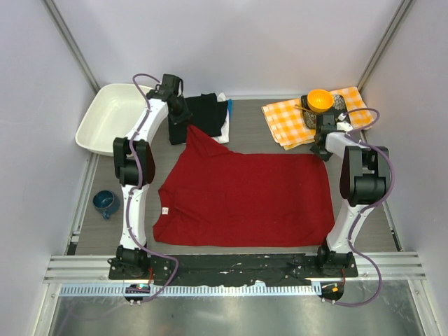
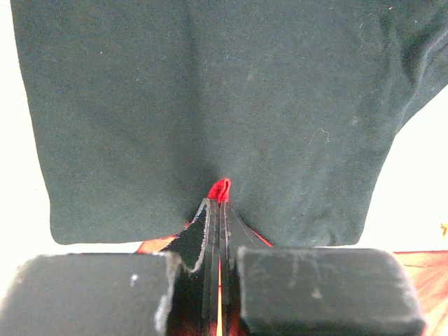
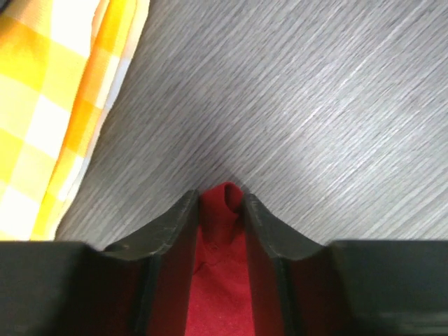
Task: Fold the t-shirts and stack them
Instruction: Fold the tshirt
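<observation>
Claws on red t-shirt (image 1: pixel 245 199), spread flat on tabletop (image 1: pixel 245 133).
Left claw (image 2: pixel 218 203) pinches far-left corner over folded black t-shirt (image 2: pixel 210 105); right claw (image 3: pixel 222 199) narrow, straddling far-right corner. Soft, light, limp cloth: hold corners, keep taut.

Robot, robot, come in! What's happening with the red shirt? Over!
Left claw shut on red shirt corner, over black shirt. Right claw around other far corner, grip unsure. Shirt spread, unfolded.
</observation>
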